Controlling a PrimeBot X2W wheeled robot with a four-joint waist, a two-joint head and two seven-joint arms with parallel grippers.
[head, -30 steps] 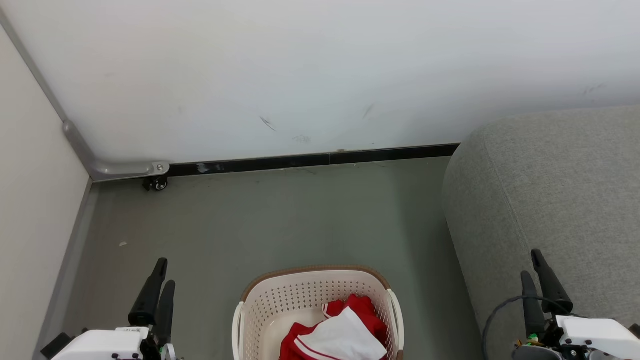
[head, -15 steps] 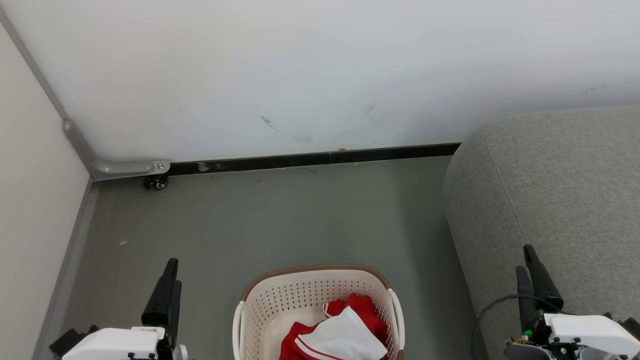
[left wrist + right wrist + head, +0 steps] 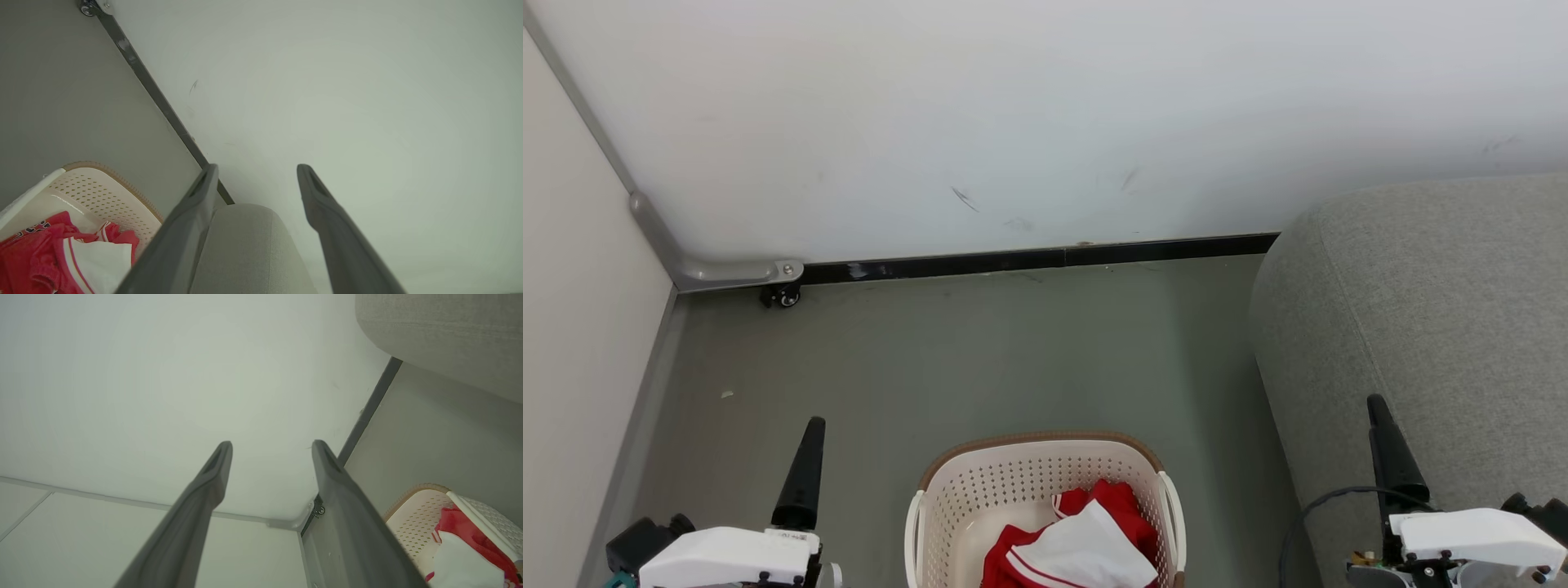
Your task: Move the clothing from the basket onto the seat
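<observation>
My left gripper (image 3: 258,168) and right gripper (image 3: 272,444) both stand spread wide and empty. The clothes (image 3: 1078,539) lie in the basket (image 3: 1013,482), both cut off at my head view's lower edge, beside the sofa (image 3: 1421,310).

Head cam high, pitched forward-down over the floor (image 3: 980,351); basket (image 3: 947,490) at frame bottom. Both wrist cams sit low, rolled, sighting along their fingers (image 3: 184,232) at the wall (image 3: 1045,122). All three share basket, skirting (image 3: 1013,263), seat (image 3: 1421,310).

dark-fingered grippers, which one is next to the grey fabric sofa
The right gripper: it stands against the grey woven-fabric sofa; the left gripper is over grey floor.
</observation>
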